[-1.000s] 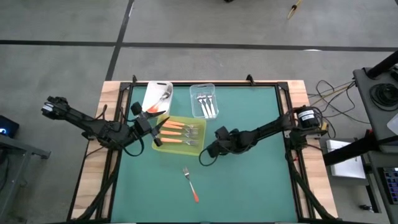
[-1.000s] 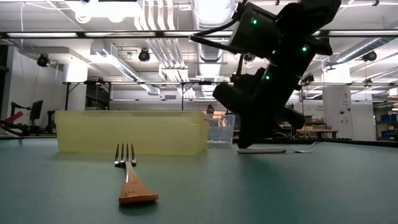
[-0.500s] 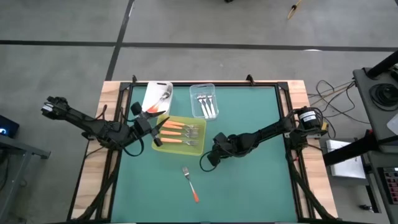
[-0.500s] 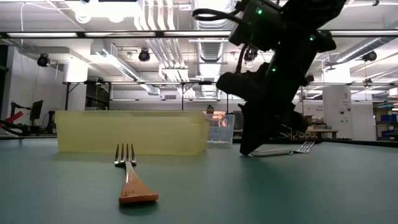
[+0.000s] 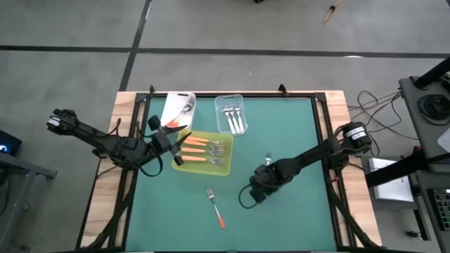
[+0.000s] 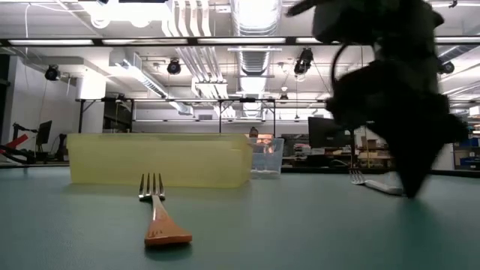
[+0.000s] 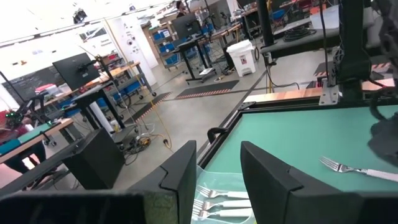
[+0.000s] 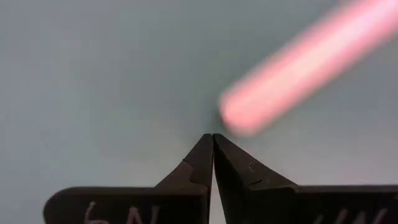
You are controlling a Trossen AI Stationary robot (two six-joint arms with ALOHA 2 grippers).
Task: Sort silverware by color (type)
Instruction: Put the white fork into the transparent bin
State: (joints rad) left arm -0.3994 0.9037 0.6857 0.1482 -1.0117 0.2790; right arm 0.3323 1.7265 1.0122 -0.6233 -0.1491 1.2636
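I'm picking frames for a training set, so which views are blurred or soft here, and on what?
Right wrist view: the white fork's handle, tinted pink here, is a blurred streak over the green mat, while the shut right gripper is sharp. Low view: the dark right arm is smeared; the orange-handled fork and yellow-green tray are crisp. High view: sharp overall. Left wrist view: sharp on the white-handled fork.

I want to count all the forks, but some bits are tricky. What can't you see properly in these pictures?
- Forks in the yellow-green tray: low view, its cloudy wall hides them.
- Forks in the clear tub: high view, too small to count surely.
- White tub: high view, the left gripper covers part.
- White fork's handle (looks pink): right wrist view, blurred, edge-cut.
- Right gripper: low view, only a dark blur.
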